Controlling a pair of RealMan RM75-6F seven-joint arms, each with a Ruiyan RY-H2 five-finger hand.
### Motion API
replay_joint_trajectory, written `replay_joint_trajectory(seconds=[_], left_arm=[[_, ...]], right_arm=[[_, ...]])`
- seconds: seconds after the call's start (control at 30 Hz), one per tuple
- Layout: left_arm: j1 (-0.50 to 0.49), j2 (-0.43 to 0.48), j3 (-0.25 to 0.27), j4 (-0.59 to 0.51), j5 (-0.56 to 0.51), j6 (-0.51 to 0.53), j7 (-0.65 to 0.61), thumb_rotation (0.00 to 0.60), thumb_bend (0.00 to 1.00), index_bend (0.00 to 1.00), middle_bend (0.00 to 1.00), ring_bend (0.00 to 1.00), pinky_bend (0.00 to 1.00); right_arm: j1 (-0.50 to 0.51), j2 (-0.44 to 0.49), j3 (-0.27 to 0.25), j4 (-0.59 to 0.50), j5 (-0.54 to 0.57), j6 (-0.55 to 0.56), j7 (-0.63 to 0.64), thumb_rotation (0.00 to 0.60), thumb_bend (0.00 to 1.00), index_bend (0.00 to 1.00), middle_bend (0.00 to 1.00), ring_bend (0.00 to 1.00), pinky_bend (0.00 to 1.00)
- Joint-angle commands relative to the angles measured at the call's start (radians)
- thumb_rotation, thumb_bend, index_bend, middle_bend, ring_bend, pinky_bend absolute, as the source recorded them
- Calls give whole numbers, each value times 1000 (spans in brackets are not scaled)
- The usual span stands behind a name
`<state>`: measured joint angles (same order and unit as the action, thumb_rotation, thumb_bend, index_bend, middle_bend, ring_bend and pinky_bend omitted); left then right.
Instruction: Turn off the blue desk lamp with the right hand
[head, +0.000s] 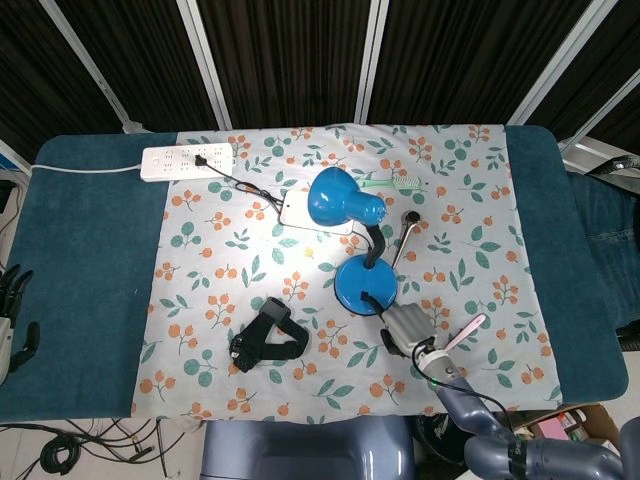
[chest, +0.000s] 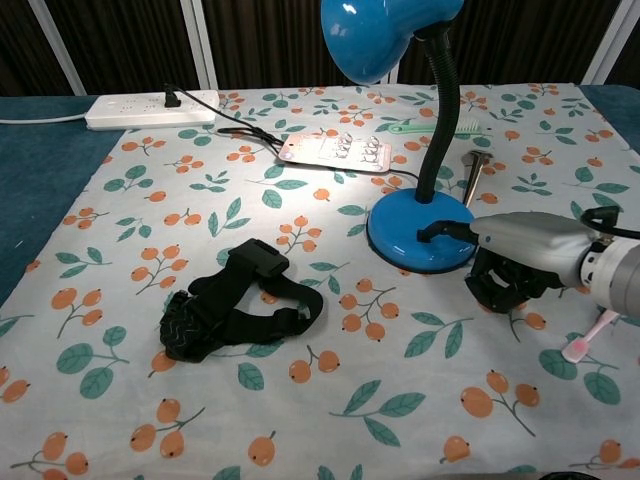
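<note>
The blue desk lamp stands right of centre on the floral cloth that covers the middle of the bench. Its round base sits flat, its black neck rises upright, and the shade tilts toward the far left. A bright patch lies on the cloth under the shade — the lamp is lit.

The right hand lies low at the lamp's near right side. One dark finger is stretched out onto the top of the base; the remaining fingers are curled under the palm, holding nothing. The outstretched tip rests on the switch.

The left hand hangs off the bench's left edge, fingers apart and holding nothing.

Other items on the cloth:
- a black headlamp strap, left of the lamp and well apart from it
- a white power strip at the far left, with a black cable plugged in
- a blister pack beyond the base
- a pink toothbrush just right of the right hand
- a metal tool behind the base — type unclear
</note>
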<state>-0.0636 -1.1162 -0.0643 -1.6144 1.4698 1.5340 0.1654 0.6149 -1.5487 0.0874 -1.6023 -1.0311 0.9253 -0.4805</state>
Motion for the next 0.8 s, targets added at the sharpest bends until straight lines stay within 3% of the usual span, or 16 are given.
replay_joint_trajectory(seconds=[0.03, 0.8], left_arm=[[0, 0, 0, 0, 0, 0, 0, 600, 516, 55, 21, 0, 0], [0, 0, 0, 1, 1, 0, 0, 600, 516, 55, 20, 0, 0]], right_arm=[[5, 0, -2, 2, 11, -5, -7, 600, 609, 81, 796, 831, 791], [45, 10, 22, 8, 128, -52, 3, 600, 610, 84, 815, 850, 794]])
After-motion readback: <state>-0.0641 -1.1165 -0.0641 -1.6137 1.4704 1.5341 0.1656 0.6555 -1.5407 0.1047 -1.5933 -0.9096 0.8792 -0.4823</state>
